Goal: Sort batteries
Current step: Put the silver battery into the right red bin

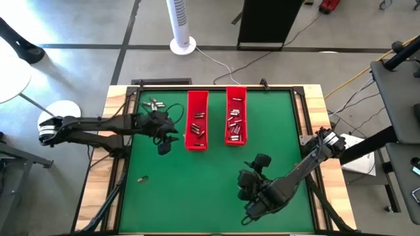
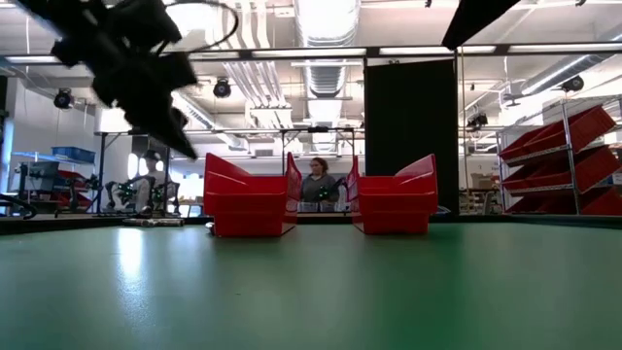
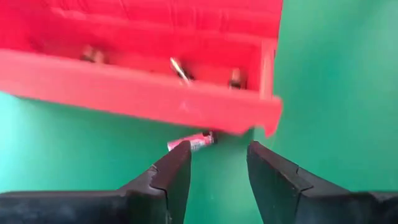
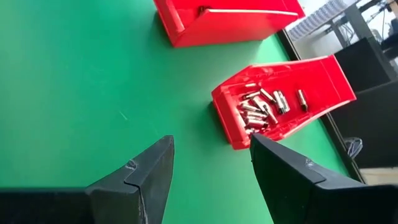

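Red trays (image 1: 197,128), small metal batteries (image 4: 261,106); light, hard, slippery, prone to rolling.
Left gripper (image 3: 217,171) part open, empty, beside one loose battery (image 3: 190,142); best pinched across its middle. Right gripper (image 4: 211,168) part open, empty.

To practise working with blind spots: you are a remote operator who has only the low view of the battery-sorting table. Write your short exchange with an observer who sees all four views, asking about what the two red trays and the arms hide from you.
Operator: I see only the trays' walls. Is anything in them?
Observer: Yes. From above, batteries lie in both the left tray and the right tray.
Operator: What is the gripper at my upper left doing?
Observer: That left gripper is open and empty. One battery shows just ahead of it, outside the left tray's corner.
Operator: And the other arm?
Observer: The right gripper hangs open over bare mat, short of the trays.
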Controlling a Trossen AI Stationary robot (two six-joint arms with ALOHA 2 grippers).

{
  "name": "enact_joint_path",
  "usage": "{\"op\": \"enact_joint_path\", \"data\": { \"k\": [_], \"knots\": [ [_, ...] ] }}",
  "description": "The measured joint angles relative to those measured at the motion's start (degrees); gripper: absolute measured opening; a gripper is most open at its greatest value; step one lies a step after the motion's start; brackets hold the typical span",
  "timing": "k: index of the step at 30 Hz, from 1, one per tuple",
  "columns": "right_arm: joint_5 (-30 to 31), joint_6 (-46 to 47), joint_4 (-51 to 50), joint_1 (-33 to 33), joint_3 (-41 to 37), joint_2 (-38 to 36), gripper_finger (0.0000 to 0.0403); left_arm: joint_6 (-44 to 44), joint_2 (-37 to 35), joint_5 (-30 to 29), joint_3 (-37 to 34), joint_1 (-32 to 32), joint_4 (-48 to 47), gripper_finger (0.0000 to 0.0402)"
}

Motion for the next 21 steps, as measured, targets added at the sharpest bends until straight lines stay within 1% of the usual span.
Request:
{"op": "enact_joint_path", "data": {
  "k": [5, 8, 9, 11, 13, 16, 21],
  "knots": [
    [-1.1, -0.4, 0.3, -2.0, 0.0, 0.0, 0.0206, 1.7, 1.4, 0.9, -7.2, 0.0, 7.3, 0.0171],
    [-1.2, -0.3, 0.5, -3.0, 0.0, 0.0, 0.0206, 0.6, 3.6, 0.4, -8.4, 0.0, 14.0, 0.0199],
    [-1.3, -0.3, 0.7, -3.2, 0.0, 0.0, 0.0206, 0.3, 4.4, -0.9, -8.3, 0.0, 14.9, 0.0209],
    [-1.5, -0.5, 1.7, -3.7, 0.0, 0.0, 0.0206, 1.1, 6.5, -4.5, -7.8, 0.0, 13.9, 0.0225],
    [-1.5, -0.5, 2.2, -4.0, 0.0, 0.0, 0.0206, 2.6, 8.8, -6.1, -6.8, 0.0, 13.7, 0.0237],
    [-1.6, -0.7, 3.1, -4.1, 0.0, 0.0, 0.0206, 5.4, 12.8, -6.2, -5.2, 0.0, 14.1, 0.0240],
    [-3.3, -1.4, 3.3, -4.0, 0.0, 0.0, 0.0206, 9.6, 19.1, -6.2, -3.5, 0.4, 15.0, 0.0224]
  ]
}}
